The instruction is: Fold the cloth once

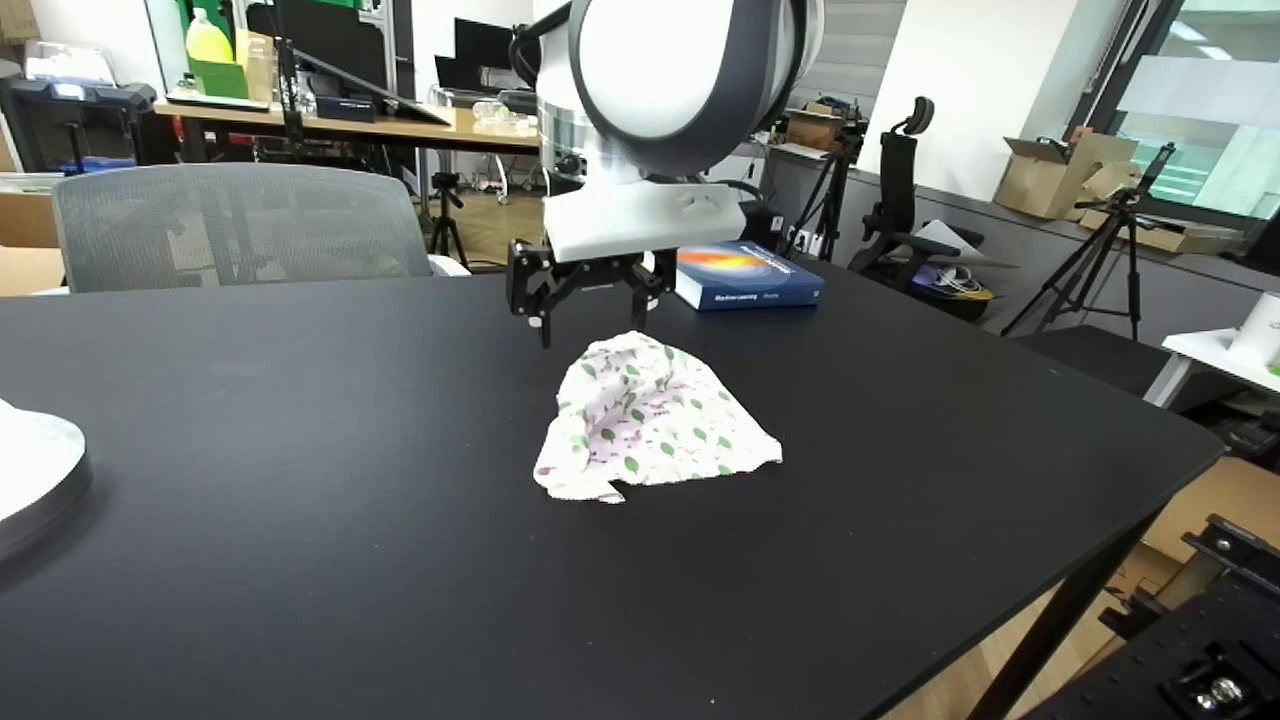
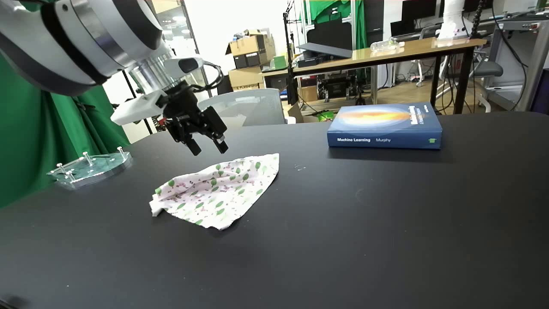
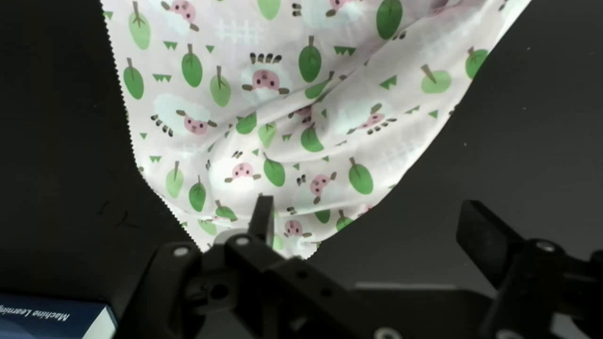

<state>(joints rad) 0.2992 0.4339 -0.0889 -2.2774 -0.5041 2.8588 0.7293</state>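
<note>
A white cloth printed with green leaves and pink-faced sheep lies rumpled on the black table, in both exterior views [image 1: 665,425] [image 2: 223,189] and in the wrist view [image 3: 282,117]. Wrinkles and a raised fold run across it. Its narrow end points toward the gripper side in the wrist view. My gripper is open and empty, above the table near the cloth's edge, in both exterior views [image 1: 592,328] [image 2: 209,149]. In the wrist view the gripper [image 3: 367,207] has one finger over the cloth's narrow end, partly hiding it, and the other over bare table.
A thick blue book lies on the table near the gripper, in both exterior views [image 1: 750,285] [image 2: 381,128] and at the wrist view's corner [image 3: 52,318]. A clear plate with upright screws [image 2: 92,167] sits at the table edge. A white round object [image 1: 35,465] stands on the table. A grey chair [image 1: 240,225] stands behind.
</note>
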